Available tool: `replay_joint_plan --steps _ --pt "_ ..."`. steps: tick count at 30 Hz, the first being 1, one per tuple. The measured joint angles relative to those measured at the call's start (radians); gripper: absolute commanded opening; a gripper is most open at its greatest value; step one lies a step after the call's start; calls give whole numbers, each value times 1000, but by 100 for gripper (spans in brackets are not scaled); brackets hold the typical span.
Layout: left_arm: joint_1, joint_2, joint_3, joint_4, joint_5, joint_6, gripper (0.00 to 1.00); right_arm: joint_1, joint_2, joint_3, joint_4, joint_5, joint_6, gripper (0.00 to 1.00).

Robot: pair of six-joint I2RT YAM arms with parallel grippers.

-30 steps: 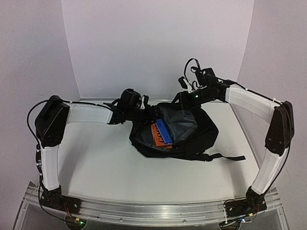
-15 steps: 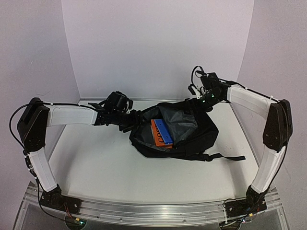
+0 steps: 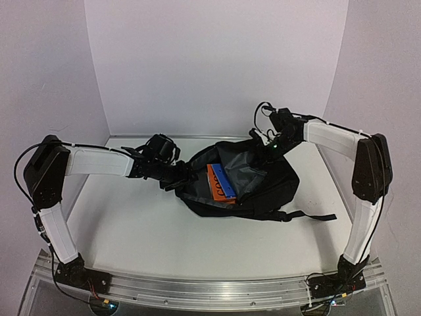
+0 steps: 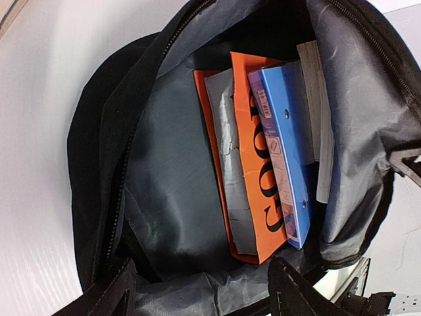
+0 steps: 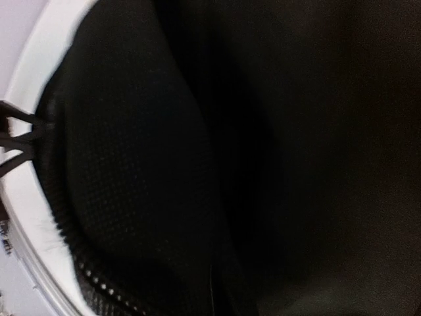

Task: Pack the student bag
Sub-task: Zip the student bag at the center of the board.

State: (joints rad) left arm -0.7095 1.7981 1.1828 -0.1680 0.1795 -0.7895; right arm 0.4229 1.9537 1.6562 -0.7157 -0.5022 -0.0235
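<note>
The student bag (image 3: 263, 191) lies open mid-table, grey lining (image 4: 171, 171) showing. Inside stand an orange book (image 3: 215, 186) (image 4: 256, 191), a blue book (image 3: 225, 179) (image 4: 289, 145), a silver-grey sleeve (image 4: 227, 171) and a pale grey book (image 4: 320, 112). My left gripper (image 3: 179, 176) (image 4: 204, 270) is open at the bag's left rim, its fingers spread either side of the folded lining. My right gripper (image 3: 268, 150) is shut at the far right rim. Black bag fabric (image 5: 197, 164) fills the right wrist view and hides the fingers.
A black strap (image 3: 316, 216) trails from the bag toward the right front. The white table (image 3: 131, 224) ends at walls behind and on both sides. A strip of table edge (image 5: 26, 197) shows left of the bag in the right wrist view.
My right gripper came down from above the bag onto its far right rim and shut. The left arm drew back to the left and lowered and its gripper settled at the left rim.
</note>
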Motion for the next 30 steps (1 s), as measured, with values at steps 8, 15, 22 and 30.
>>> replay_joint_plan --steps 8,15,22,30 --pt "25 -23 -37 2 5 -2 70 112 2 114 -3 -151 49 0" --pt "110 -185 -138 11 12 -12 72 270 113 253 11 -183 78 17" --pt "164 -301 -185 7 5 -20 76 334 237 296 48 -211 111 67" --pt "160 -359 -204 11 38 31 77 337 203 276 61 -257 102 97"
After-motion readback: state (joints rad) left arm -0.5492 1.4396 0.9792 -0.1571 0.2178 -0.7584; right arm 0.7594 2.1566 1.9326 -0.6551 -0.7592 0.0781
